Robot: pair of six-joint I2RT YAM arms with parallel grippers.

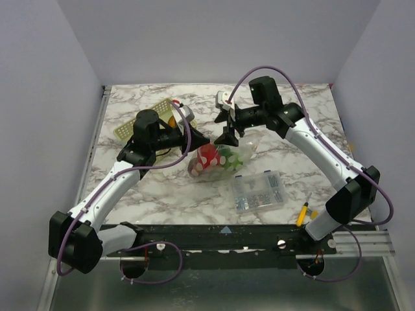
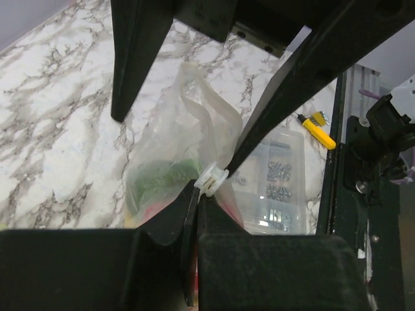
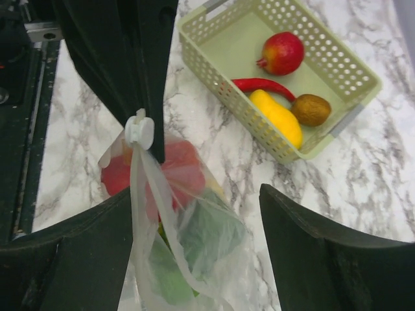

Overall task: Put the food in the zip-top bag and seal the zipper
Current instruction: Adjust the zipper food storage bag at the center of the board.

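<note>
Your top view is evenly and fairly brightly lit from above. The worktop reads crisp, its marble veins are clear, and the arms cast only soft, faint shadows on it. The walls look flat and pale, with no hot spots.

In your left wrist view the left pincer is a near-black, blurred mass low in the frame, with no surface detail. The bag shows a milky sheen, and the white zipper tab is nearly blown out.

In your right wrist view the right pincer is likewise dark and out of focus, while the basket stays sharp and strongly coloured.
</note>
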